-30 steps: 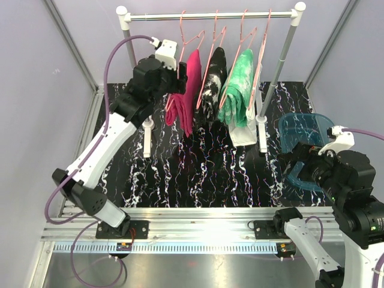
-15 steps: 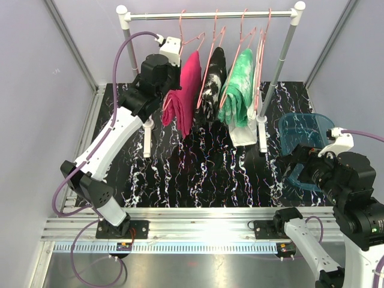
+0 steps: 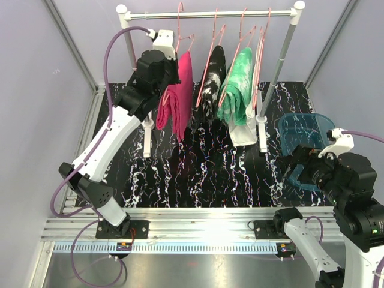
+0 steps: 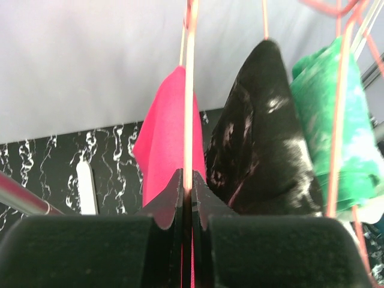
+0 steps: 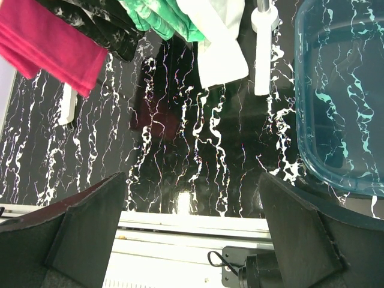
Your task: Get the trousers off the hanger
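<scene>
Three pairs of trousers hang on pink wire hangers from a rail (image 3: pixel 210 15): magenta (image 3: pixel 174 111), black with white marbling (image 3: pixel 213 81) and green-and-white tie-dye (image 3: pixel 240 84). My left gripper (image 3: pixel 173 72) is up at the magenta pair's hanger (image 3: pixel 179 33). In the left wrist view it (image 4: pixel 187 183) is shut on that hanger's thin wire (image 4: pixel 189 90), with the magenta cloth (image 4: pixel 159 138) just behind. The black pair (image 4: pixel 264 132) and green pair (image 4: pixel 336 120) hang to its right. My right gripper (image 5: pixel 192 204) is open and holds nothing, high above the table at the right.
A clear blue tub (image 3: pixel 306 135) sits on the marbled black tabletop (image 3: pixel 198 174) by the right arm. A white cloth (image 3: pixel 243 135) hangs under the green pair. The rack's white posts (image 3: pixel 147 138) (image 3: pixel 262 135) stand on the table. Grey walls close in the back and sides.
My left gripper has shut on the magenta pair's hanger wire. The hanger and magenta trousers have shifted left and risen a little. The right arm has not moved.
</scene>
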`<state>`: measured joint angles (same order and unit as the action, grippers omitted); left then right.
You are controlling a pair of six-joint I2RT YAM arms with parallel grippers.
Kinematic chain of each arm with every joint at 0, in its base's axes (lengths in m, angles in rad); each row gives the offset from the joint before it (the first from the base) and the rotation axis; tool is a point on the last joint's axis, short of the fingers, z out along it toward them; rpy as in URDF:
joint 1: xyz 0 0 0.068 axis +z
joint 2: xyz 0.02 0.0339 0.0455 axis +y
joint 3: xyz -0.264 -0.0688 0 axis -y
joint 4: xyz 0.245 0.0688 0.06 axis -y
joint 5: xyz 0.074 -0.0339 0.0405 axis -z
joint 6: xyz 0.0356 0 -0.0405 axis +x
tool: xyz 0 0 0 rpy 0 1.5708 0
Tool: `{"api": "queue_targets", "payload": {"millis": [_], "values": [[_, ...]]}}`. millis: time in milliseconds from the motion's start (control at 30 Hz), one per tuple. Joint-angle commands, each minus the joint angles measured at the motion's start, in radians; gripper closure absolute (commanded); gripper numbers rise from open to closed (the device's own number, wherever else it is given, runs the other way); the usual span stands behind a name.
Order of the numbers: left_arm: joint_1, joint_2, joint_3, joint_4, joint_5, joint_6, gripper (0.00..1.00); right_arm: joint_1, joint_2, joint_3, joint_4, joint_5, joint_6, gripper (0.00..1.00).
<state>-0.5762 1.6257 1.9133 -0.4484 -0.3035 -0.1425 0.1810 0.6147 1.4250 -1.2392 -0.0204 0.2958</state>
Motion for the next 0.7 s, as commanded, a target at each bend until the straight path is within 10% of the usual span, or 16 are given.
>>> {"api": "queue_targets", "payload": {"millis": [0,667], "values": [[0.001,-0.059,0.130,0.229,-0.019,-0.032,1.00,-0.002,-0.012,0.000,0.021,-0.012,0.008,0.01],[-0.008,-0.234,0.013,0.290,0.035,-0.083,1.00,-0.002,0.003,-0.017,0.340,-0.096,-0.055,0.01]]}}
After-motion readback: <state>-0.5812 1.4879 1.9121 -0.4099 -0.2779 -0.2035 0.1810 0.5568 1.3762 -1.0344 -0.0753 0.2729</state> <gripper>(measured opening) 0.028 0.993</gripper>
